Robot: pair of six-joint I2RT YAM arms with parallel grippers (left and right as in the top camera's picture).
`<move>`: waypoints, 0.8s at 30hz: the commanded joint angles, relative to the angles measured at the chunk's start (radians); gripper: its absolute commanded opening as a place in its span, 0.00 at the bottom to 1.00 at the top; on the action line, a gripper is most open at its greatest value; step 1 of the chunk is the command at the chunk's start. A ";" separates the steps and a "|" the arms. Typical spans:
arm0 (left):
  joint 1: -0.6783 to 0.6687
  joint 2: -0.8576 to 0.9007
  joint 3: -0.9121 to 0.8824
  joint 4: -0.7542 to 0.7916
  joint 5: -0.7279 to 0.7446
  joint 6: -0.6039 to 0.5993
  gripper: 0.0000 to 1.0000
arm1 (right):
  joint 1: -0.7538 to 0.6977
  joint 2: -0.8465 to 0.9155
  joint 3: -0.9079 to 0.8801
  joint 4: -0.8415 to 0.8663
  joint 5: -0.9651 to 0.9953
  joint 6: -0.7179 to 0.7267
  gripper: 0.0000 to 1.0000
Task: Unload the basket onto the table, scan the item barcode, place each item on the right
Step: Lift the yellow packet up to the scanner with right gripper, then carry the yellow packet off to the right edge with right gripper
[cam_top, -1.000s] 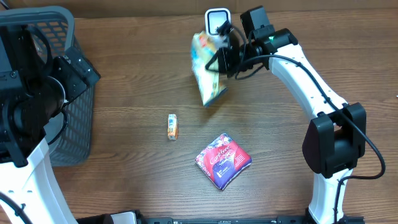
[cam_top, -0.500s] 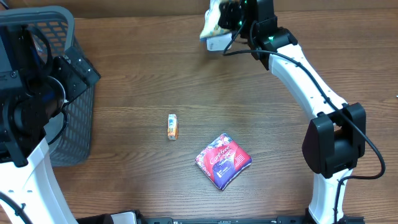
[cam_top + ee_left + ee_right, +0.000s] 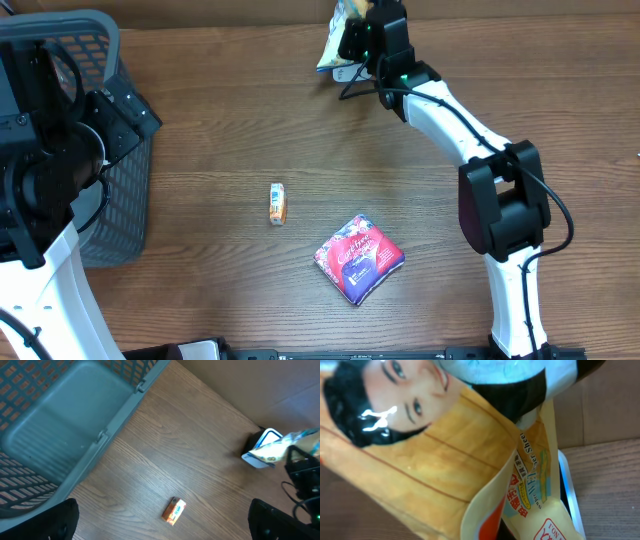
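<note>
My right gripper [image 3: 360,38] is pinched shut on the yellow pouch [image 3: 333,40], holding it at the 12 o'clock edge of the desk [image 3: 200,130], right against the scanner [image 3: 268,436]. On the right wrist camera the pouch fills the view, printed with a face and some lettering; I can't make out a barcode. My left gripper [image 3: 162,530] hangs with its jaws spread wide above the basket [image 3: 112,215] at 9 o'clock. A small orange box [image 3: 277,203] lies near the centre, with a red packet [image 3: 358,258] at its 4 o'clock
</note>
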 commanded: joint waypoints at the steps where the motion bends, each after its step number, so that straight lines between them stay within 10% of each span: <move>1: 0.005 0.004 0.008 0.002 0.002 0.016 1.00 | 0.003 -0.032 0.022 0.033 0.019 -0.055 0.04; 14: 0.005 0.004 0.008 0.002 0.002 0.016 1.00 | -0.017 -0.133 0.046 -0.026 0.080 -0.096 0.04; 24: 0.005 0.004 0.008 0.002 0.002 0.016 1.00 | -0.232 -0.304 0.046 -0.377 0.346 -0.052 0.04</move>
